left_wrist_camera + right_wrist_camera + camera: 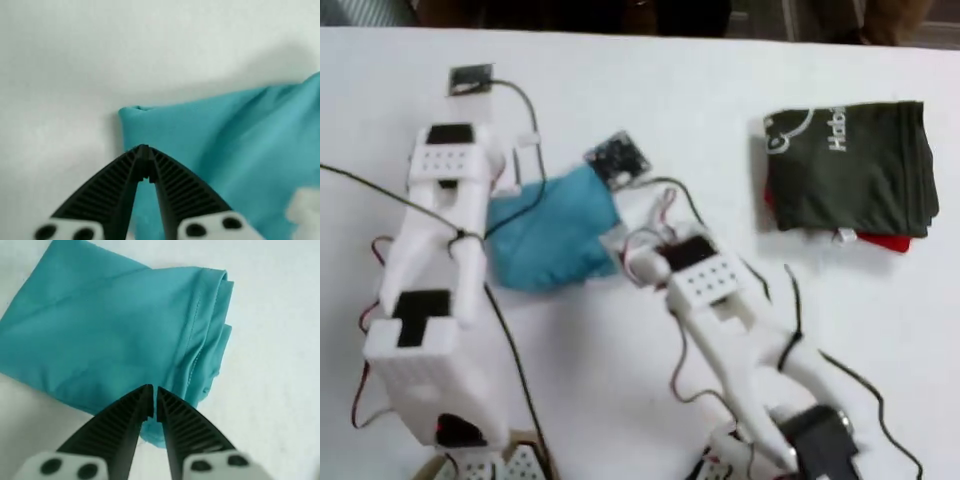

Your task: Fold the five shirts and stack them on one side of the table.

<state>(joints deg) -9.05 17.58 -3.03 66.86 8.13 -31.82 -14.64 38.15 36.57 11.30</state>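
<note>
Apparently the fold on the teal shirt (555, 232) is nearly done, and what remains for it is the carry to the stack. It lies mid-table between the two arms, well apart from the green shirt (845, 170), which sits folded on a red shirt (885, 241) near the table's (720, 90) far right side. The left gripper (144, 155) hangs over one corner of the teal cloth with its jaws closed tip to tip; no cloth shows between them. The right gripper (153, 392) sits at the opposite edge, above the layered end, its jaws drawn almost together with only a sliver between and nothing visibly pinched. Next, I judge, the jaws would need to open, drop onto the edge and take every layer at once, so the packet does not unfold when lifted toward the green shirt. The teal shirt looks like a rough rectangle, mostly smooth on top with soft creases. At the right gripper's end the stitched hem and several layers bunch and splay a little unevenly, so that end seems likeliest to slip.
</note>
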